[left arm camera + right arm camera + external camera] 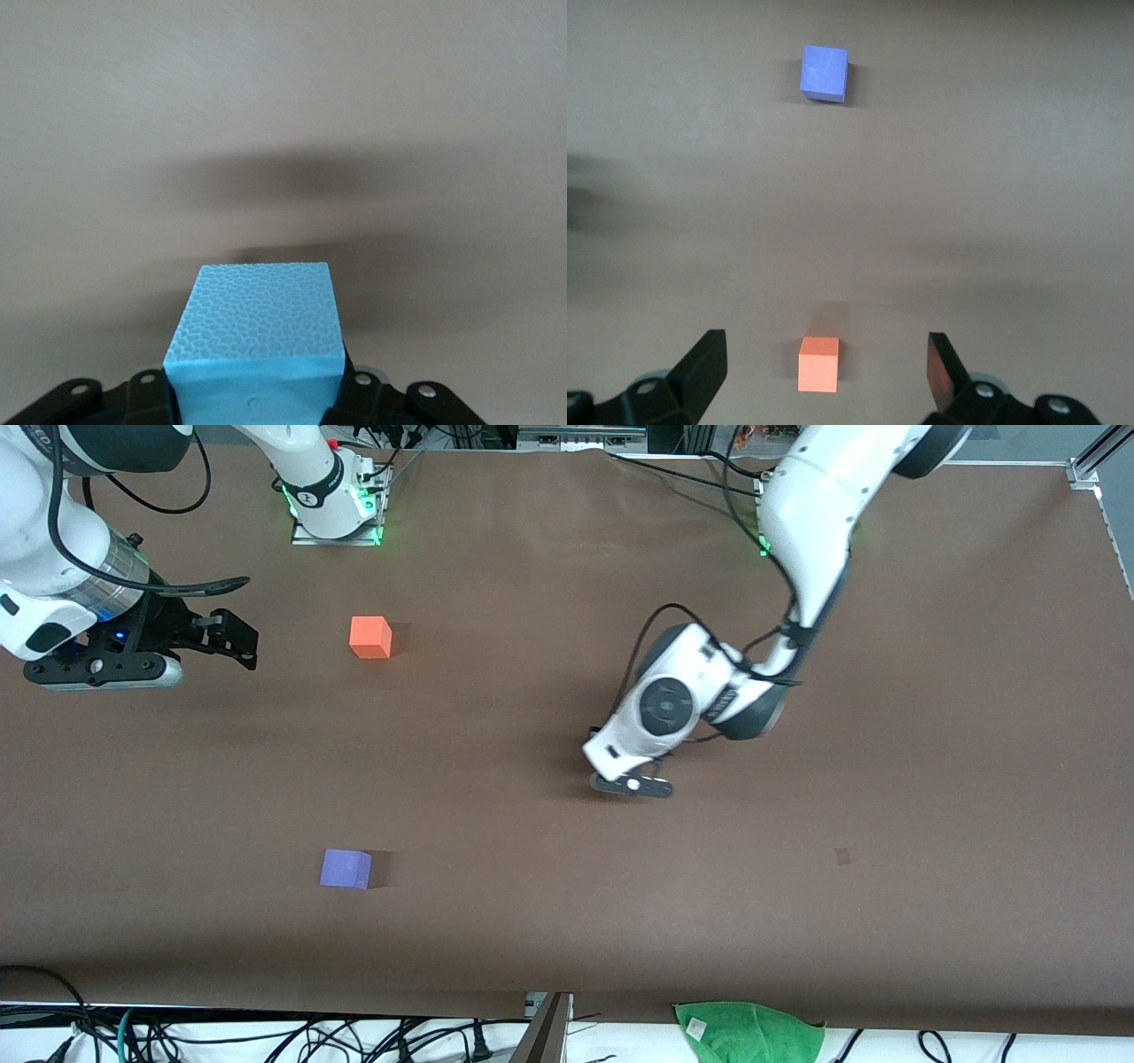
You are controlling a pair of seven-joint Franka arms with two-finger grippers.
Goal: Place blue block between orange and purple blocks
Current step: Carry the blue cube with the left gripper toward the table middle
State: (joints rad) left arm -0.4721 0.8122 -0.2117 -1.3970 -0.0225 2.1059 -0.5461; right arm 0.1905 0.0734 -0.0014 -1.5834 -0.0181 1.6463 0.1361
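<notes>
The blue block (252,328) is clamped between the fingers of my left gripper (254,390). In the front view the left hand (633,779) is low over the middle of the table and hides the block. The orange block (370,638) sits on the table toward the robots' bases. The purple block (345,869) lies nearer to the front camera, roughly in line with the orange one. My right gripper (239,642) is open and empty, raised at the right arm's end of the table. Its wrist view shows the orange block (819,364) below its fingers and the purple block (825,73).
A green cloth (749,1032) lies at the table's edge nearest the front camera. Cables run along that edge and near the arm bases. A small dark mark (842,856) is on the brown table toward the left arm's end.
</notes>
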